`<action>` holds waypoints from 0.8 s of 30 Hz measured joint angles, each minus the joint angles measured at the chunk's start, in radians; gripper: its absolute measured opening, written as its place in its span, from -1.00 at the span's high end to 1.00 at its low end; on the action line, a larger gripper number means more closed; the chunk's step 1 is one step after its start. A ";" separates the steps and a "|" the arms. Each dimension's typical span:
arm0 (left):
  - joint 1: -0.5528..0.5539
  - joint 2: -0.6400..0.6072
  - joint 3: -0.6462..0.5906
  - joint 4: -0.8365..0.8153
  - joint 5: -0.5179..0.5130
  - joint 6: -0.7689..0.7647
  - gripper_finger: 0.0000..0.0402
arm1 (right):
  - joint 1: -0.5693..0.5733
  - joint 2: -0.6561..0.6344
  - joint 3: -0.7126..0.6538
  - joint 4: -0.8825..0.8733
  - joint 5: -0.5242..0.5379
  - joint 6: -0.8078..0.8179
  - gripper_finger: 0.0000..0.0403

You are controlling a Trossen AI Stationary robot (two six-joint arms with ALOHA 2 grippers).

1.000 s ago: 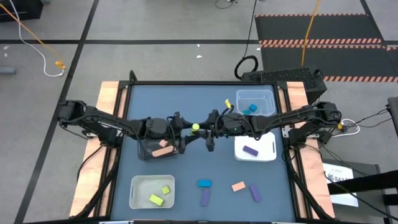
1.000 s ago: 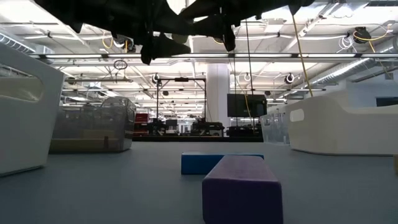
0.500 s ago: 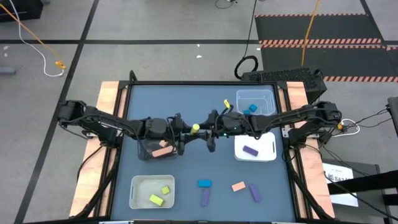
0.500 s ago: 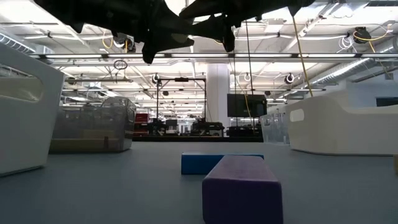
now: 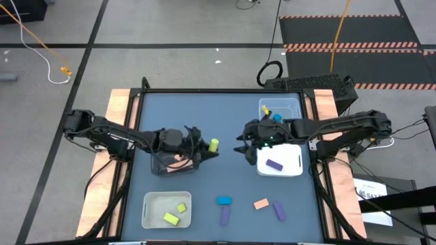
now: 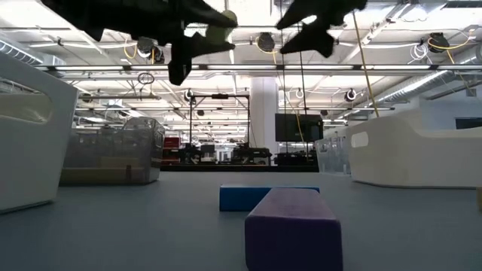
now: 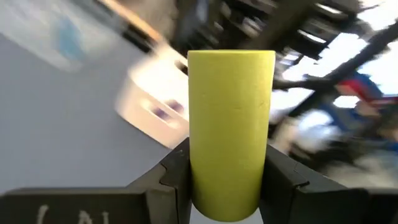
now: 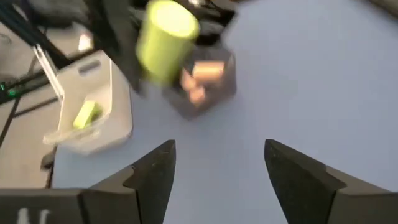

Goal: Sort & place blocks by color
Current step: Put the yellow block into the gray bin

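Observation:
My left gripper [image 5: 208, 147] is above the table's middle, shut on a yellow-green cylinder block [image 5: 214, 144], which fills the left wrist view [image 7: 230, 124]. My right gripper [image 5: 244, 145] is to the right of it, open and holding nothing [image 8: 217, 180], with a gap between it and the cylinder [image 8: 166, 38]. Loose on the table near the front edge lie a blue block [image 5: 224, 201], a salmon block [image 5: 261, 203] and two purple blocks [image 5: 225, 216] [image 5: 279, 211]. My left gripper pinches the cylinder's curved side [image 7: 196, 171] between its two fingers, near one end. The rest of the cylinder sticks out past the fingertips. The fingers reach roughly level from the table's left. The cylinder is lifted clear of the table.
A dark bin [image 5: 163, 167] with salmon blocks is under my left arm. A whitish bin [image 5: 153, 211] with yellow-green blocks is at the front left. A clear bin [image 5: 289, 105] with blue blocks is at the far right, and a white tray [image 5: 289, 167] with a purple block is in front of it.
My right gripper, which was at the cylinder in the table's middle, has let go of it and drawn back toward the table's right edge. The cylinder stays with my left gripper, lifted above the middle of the table.

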State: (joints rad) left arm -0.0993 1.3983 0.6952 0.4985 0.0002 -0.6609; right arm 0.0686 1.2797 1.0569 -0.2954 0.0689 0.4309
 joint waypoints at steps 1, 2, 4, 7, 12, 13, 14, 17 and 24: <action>-0.005 0.000 0.000 0.000 0.048 -0.056 0.38 | 0.010 -0.011 0.000 -0.032 0.000 0.024 -0.18; -0.013 0.000 0.000 -0.001 0.096 -0.109 0.38 | 0.022 -0.019 0.000 -0.056 0.000 0.049 -0.18; -0.039 0.000 0.000 0.000 0.180 -0.215 0.38 | 0.051 -0.035 0.000 -0.110 -0.003 0.098 -0.18; -0.114 0.000 0.000 -0.001 0.269 -0.388 0.38 | 0.102 -0.045 0.000 -0.142 -0.037 0.151 -0.18; -0.323 0.000 0.000 -0.034 0.283 -0.681 0.38 | 0.198 -0.045 -0.011 -0.145 -0.049 0.185 -0.18; -0.367 0.000 0.000 -0.039 0.266 -0.742 0.38 | 0.210 -0.045 -0.019 -0.131 -0.047 0.181 -0.18; -0.411 0.000 0.000 -0.043 0.244 -0.800 0.38 | 0.220 -0.044 -0.029 -0.110 -0.049 0.175 -0.18; -0.535 0.000 0.000 -0.087 0.146 -0.975 0.38 | 0.242 -0.044 -0.067 -0.009 -0.047 0.189 -0.18; -0.720 0.000 0.000 -0.381 -0.069 -1.332 0.38 | 0.292 -0.044 -0.192 0.214 -0.046 0.233 -0.18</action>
State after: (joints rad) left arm -0.8196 1.3983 0.6956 0.1177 -0.0692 -1.9934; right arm 0.3609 1.2358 0.8653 -0.0818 0.0226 0.6637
